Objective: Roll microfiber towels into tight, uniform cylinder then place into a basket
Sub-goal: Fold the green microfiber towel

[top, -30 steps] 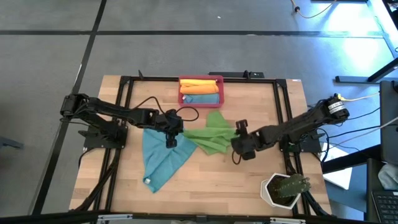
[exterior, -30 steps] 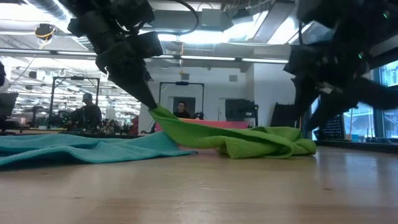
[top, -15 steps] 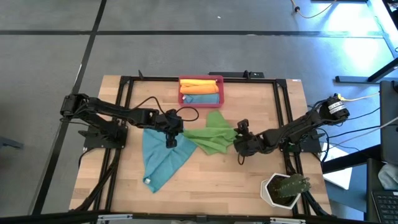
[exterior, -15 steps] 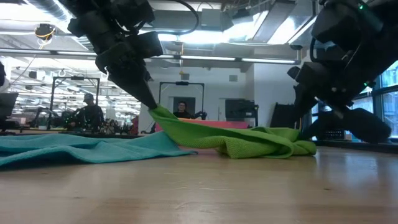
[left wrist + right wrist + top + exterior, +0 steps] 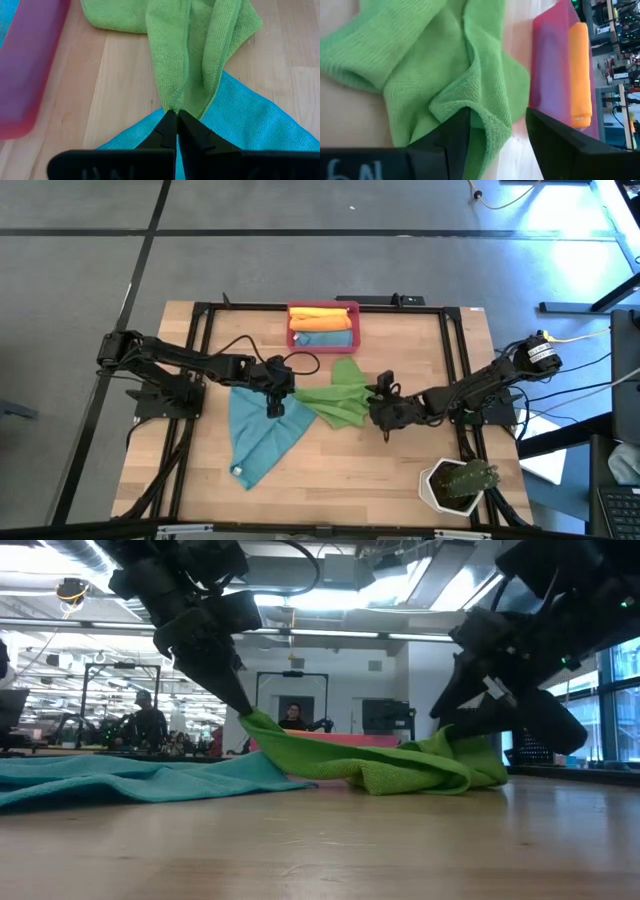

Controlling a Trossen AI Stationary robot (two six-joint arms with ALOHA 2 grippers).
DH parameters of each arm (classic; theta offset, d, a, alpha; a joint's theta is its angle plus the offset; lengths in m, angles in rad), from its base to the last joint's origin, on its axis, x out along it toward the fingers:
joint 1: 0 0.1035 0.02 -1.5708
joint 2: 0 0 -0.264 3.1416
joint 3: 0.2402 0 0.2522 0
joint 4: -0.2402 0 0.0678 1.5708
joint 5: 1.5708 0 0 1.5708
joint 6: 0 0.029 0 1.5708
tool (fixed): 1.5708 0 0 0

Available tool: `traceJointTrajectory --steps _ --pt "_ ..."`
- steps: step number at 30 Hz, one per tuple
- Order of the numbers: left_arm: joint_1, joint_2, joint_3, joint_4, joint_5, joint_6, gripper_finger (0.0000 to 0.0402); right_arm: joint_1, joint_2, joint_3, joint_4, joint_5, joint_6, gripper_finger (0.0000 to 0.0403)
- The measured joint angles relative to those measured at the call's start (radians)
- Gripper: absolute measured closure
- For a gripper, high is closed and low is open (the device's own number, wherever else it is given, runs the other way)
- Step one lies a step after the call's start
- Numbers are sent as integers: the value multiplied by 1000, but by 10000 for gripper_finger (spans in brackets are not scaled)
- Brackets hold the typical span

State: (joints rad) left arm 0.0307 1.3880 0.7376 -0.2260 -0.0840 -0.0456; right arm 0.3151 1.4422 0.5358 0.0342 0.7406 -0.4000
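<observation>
Basket [image 5: 323, 340] at the counter's far edge holds orange and blue rolls. Green towel [image 5: 338, 402] lies mid-counter, unrolled: my left gripper [image 5: 277, 402] pinches its corner; my right gripper [image 5: 383, 402] straddles its edge, jaws apart. Teal towel [image 5: 258, 435] untouched.

No text, label, brand, number or sign can be read in any view, except a few characters on my right gripper

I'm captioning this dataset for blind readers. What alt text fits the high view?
Seen from above, two dark arms meet over a green towel at the middle of a wooden table: the left gripper pinches its left corner, the right gripper sits open at its right edge. A teal towel lies alongside; a red-pink basket holds rolled towels.
</observation>
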Motion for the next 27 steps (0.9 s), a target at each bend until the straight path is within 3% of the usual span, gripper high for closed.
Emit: traceJointTrajectory --steps 8,14,27 --pt "0 0 0 0 0 0 402 -43 0 0 -83 -1 -8 210" --pt "0 0 0 0 0 3 402 -44 13 0 -36 -137 -82 210" --pt "0 0 0 0 0 3 402 -84 30 0 142 -81 -69 219"
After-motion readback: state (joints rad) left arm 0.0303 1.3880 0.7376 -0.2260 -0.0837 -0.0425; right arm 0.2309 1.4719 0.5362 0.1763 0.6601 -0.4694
